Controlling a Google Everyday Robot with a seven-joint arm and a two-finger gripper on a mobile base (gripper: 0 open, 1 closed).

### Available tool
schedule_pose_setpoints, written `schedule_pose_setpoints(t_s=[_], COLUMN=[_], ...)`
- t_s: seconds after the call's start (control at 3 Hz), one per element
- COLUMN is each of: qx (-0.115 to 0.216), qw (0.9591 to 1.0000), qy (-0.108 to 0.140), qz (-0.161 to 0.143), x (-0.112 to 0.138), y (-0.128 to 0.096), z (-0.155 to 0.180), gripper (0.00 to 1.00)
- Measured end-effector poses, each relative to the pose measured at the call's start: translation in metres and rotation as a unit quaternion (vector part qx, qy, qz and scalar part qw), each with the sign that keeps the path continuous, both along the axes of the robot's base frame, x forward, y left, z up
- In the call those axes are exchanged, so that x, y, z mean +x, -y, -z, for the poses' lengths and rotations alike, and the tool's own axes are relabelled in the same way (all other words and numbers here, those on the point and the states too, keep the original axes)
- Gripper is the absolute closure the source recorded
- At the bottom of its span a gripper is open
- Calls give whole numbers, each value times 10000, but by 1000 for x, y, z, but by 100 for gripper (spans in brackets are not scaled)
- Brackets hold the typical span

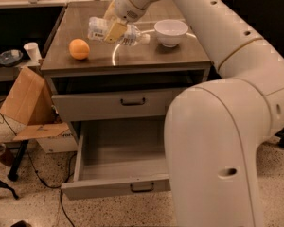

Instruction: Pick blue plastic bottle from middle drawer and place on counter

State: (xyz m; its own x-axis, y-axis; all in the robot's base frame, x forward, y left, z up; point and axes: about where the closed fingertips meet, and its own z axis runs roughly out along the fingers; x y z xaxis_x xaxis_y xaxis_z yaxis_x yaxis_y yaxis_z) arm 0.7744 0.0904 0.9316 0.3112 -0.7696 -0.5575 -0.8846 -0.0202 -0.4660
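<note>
My gripper [114,31] is shut on the blue plastic bottle [132,35], a small clear bottle with a whitish label. It holds the bottle on its side just above the counter [146,58], between an orange and a white bowl. A thin white ring [113,56] on the counter lies under the bottle. The middle drawer [116,187] is pulled out below, and its tray shows nothing inside.
An orange [79,48] sits on the counter's left part and a white bowl [171,32] at its right rear. The drawer with the taller front [118,103] is nearly closed. A cardboard box [23,98] stands on the floor at left. My arm fills the right side.
</note>
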Motion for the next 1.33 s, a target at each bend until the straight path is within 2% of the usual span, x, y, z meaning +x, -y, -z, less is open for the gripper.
schedule_pose_setpoints(t_s=[0.33, 0.67, 1.0, 1.33], qx=[-46, -53, -29, -141], qw=[9986, 9950, 9929, 9902], qy=[-266, -503, -591, -725], qz=[456, 864, 1032, 1182], x=[18, 32, 39, 41], y=[16, 32, 35, 36], z=[13, 28, 37, 44], gripper=[100, 73, 50, 27])
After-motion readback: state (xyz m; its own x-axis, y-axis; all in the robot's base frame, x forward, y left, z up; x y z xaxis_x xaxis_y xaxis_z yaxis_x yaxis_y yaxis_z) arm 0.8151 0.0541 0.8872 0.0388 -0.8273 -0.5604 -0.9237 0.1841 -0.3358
